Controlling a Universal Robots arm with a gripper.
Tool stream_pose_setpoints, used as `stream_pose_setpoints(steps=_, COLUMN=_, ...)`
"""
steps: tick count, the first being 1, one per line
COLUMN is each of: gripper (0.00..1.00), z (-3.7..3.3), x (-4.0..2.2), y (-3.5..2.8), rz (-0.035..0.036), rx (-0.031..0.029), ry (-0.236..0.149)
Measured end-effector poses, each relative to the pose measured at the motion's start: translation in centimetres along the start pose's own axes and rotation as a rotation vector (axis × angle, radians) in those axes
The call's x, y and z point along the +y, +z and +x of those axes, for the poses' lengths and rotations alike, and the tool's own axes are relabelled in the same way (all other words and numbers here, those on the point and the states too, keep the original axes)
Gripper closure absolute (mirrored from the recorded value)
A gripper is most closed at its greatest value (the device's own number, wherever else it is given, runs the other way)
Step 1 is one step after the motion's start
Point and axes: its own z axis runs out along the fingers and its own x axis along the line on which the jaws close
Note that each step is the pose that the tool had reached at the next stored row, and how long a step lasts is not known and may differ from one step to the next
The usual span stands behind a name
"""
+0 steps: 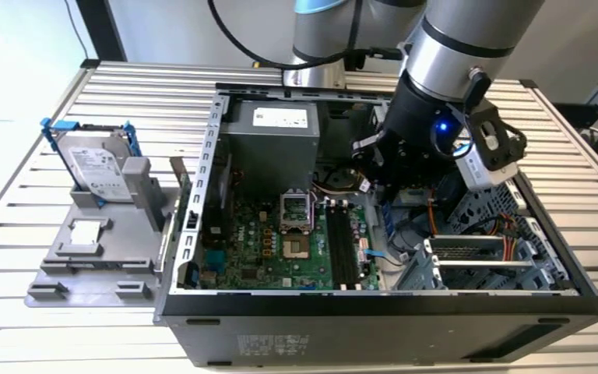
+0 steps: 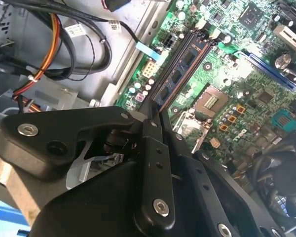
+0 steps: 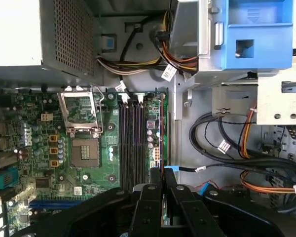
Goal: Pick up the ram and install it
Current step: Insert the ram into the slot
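Observation:
My gripper [image 1: 382, 175] is inside the open computer case, well above the motherboard's edge. In both wrist views its fingers [image 2: 160, 148] are pressed together on a thin strip. The ram [image 2: 180, 74], a long flat stick with dark chips on its side, runs out from the fingertips in the second wrist view. It lies parallel to the long black memory slots [image 3: 132, 143] and well above them, off toward the cables. It does not touch a slot. In the first wrist view the gripper [image 3: 163, 173] sits at the slot bank's end, on the side toward the cables.
A silver hard drive in a blue-edged bracket [image 1: 96, 164] and a small silver plate [image 1: 88, 230] sit on a grey holder at the exterior view's left. Inside the case are the power supply [image 1: 273, 132], the processor socket [image 3: 81, 111], cable bundles [image 3: 237, 148] and a drive cage [image 1: 486, 249].

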Motion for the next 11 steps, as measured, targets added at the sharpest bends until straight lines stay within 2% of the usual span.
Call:
stream_pose_setpoints(steps=5, gripper=1.00, z=0.77, x=-0.05, y=0.94, rz=0.0002, rx=-0.0001, ry=0.010)
stream_pose_setpoints(steps=11, gripper=1.00, z=1.01, x=-0.07, y=2.05, rz=-0.0001, rx=-0.0005, ry=0.033)
